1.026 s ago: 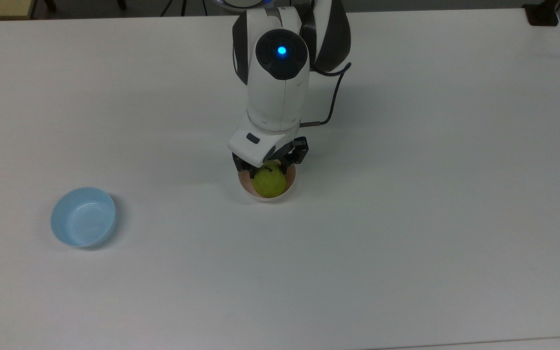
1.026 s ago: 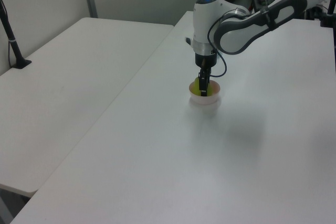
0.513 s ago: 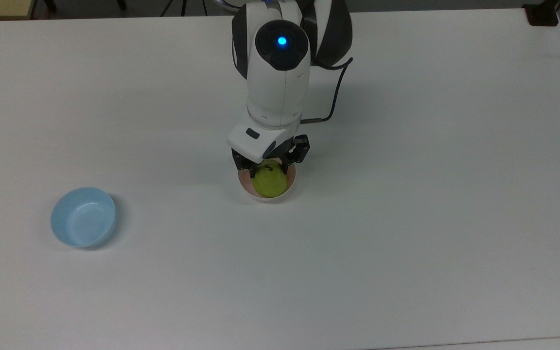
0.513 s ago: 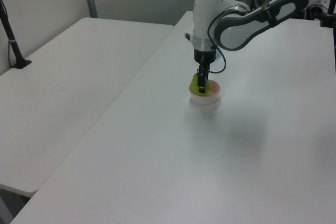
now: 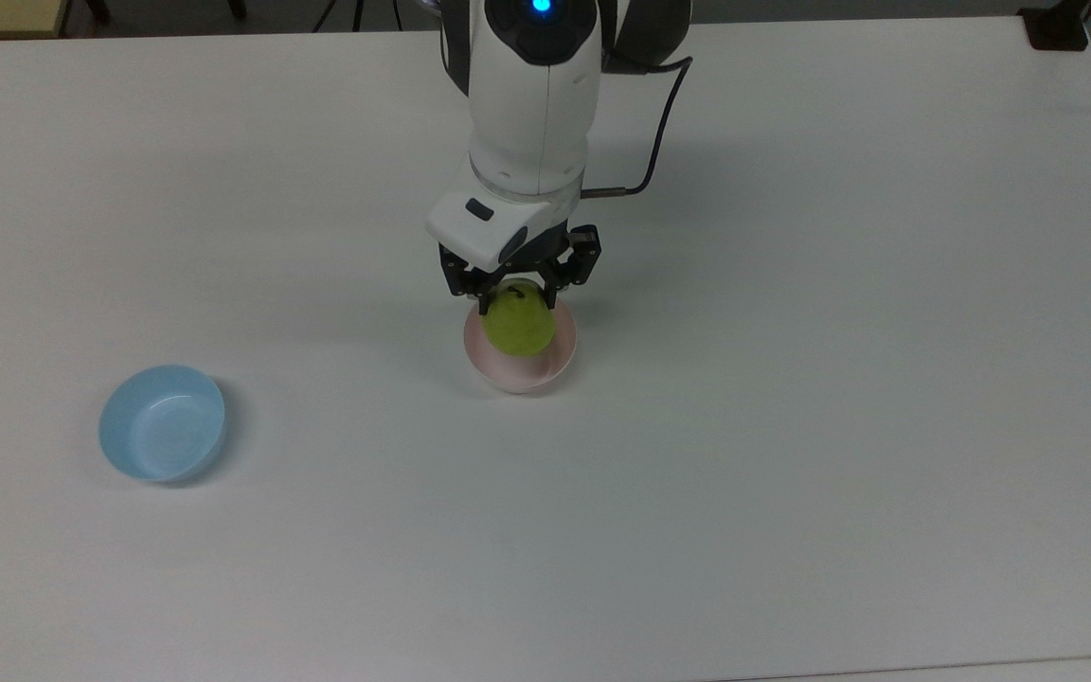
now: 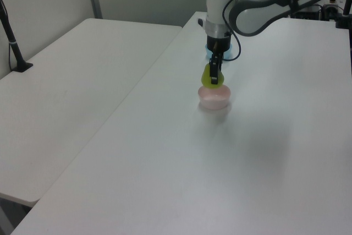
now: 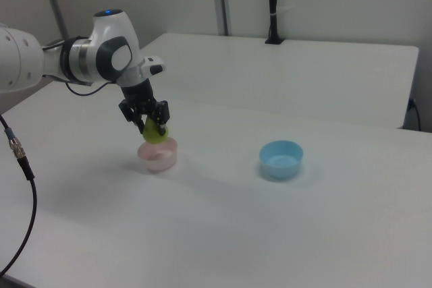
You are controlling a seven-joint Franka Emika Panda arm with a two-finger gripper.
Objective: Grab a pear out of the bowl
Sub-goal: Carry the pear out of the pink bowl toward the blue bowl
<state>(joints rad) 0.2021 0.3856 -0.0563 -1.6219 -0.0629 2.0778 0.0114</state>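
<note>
One pear (image 5: 519,324) within claw (image 5: 515,301), above bowl (image 5: 545,365).

The pear (image 5: 518,325) is a yellow-green, a touch brighter on its rounded belly, with a thin dark stem at its twelve o'clock in the top view. The bowl (image 5: 555,365) under it is pale pink, its inside a creamier pink. The gripper (image 5: 515,301) has black fingers below a white wrist housing with a small dark grey button. The arm (image 5: 534,104) is white with black joint covers, a blue light glowing on its cap, and a black cable (image 5: 656,142) looping at its three o'clock side. At eight o'clock from the pink bowl sits a light blue bowl (image 5: 163,423). The table (image 5: 839,398) is plain white, unpatterned.
</note>
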